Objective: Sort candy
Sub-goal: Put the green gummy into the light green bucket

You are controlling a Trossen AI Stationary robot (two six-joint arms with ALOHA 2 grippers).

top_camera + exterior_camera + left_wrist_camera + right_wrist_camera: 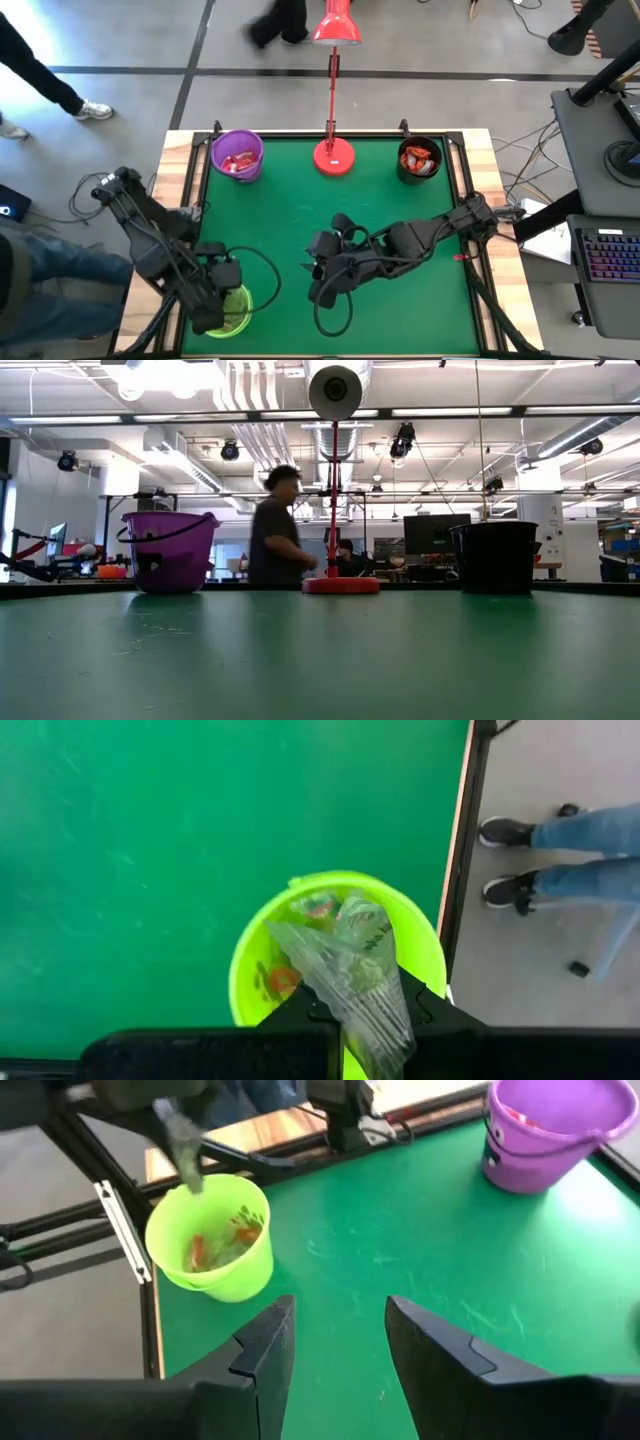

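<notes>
While the left gripper [372,1020] holds a clear wrapper [345,975] tightly over the green bucket [232,308] with candy [222,1240], the right gripper [335,1342] stands partly open above the green table [300,215].

Robotics lab or open workshop hall. Exposed ceiling ducts [290,430] and strip lights overhead. Monitors [432,535] and benches in the background, a person [275,530] walking past. Green worktop [340,250] framed in wood, cables trailing on the floor, a keyboard [612,256] on a side desk.
</notes>
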